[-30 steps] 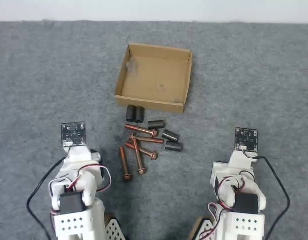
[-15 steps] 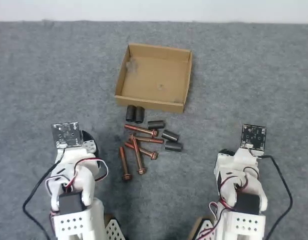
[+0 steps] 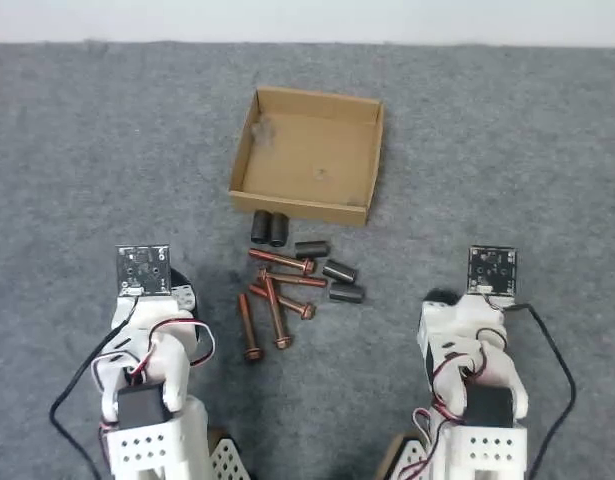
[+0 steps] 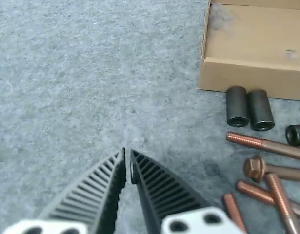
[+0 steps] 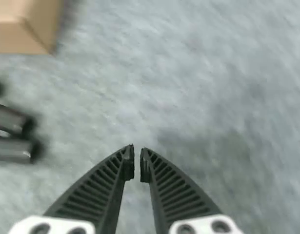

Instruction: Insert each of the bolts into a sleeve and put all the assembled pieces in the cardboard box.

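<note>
- Five bolts (image 3: 282, 261) are lying loose on the grey mat (image 3: 87, 150) in front of the cardboard box (image 3: 297, 207), with five sleeves (image 3: 339, 271) beside them, none joined.
- Assembly is apparently not yet starting; the box is sitting empty.
- Left gripper (image 4: 128, 163) and right gripper (image 5: 136, 158) are hovering empty, jaws closed, flanking the pile.
- Next move is calling for one gripper to open over a bolt.

No text, label, brand, number or sign can be read on any surface inspected. The marks on the floor of the box (image 3: 297, 208) are faint smudges, not legible print. Detail on the wrist boards (image 3: 145, 270) is too small to make out.
</note>
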